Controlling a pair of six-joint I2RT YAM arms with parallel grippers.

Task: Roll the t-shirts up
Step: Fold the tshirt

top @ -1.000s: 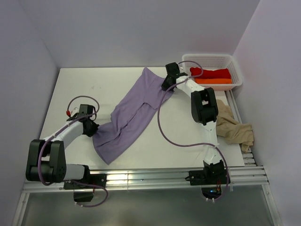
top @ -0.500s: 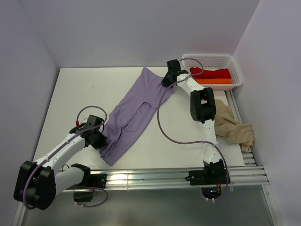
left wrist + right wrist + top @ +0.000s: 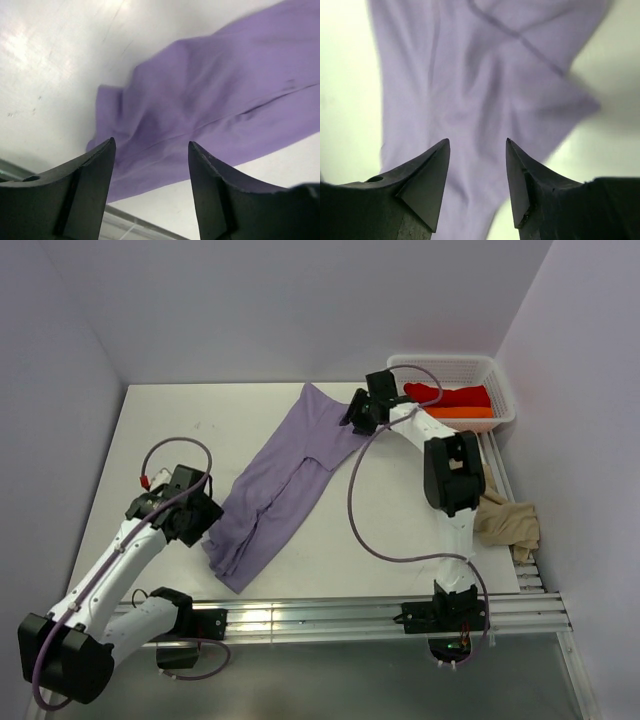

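Observation:
A lavender t-shirt (image 3: 285,475) lies folded lengthwise in a long diagonal strip on the white table (image 3: 180,430). My left gripper (image 3: 207,528) hovers open at its near lower end, with purple cloth (image 3: 215,95) below the parted fingers (image 3: 95,175) and nothing between them. My right gripper (image 3: 353,421) is open over the far upper end, the cloth (image 3: 470,75) lying flat beneath its fingertips (image 3: 432,165). Red (image 3: 450,396) and orange (image 3: 455,412) t-shirts sit rolled in the basket. A beige t-shirt (image 3: 505,522) lies crumpled at the table's right edge.
The white mesh basket (image 3: 500,375) stands at the back right corner. Metal rails (image 3: 330,612) run along the near edge by the arm bases. Walls close in the table on the left, back and right.
Both grippers were shut on the lavender shirt's ends and have opened, letting it go. The left arm swung nearer then lifted back a little; the shirt's lower end now rests looser.

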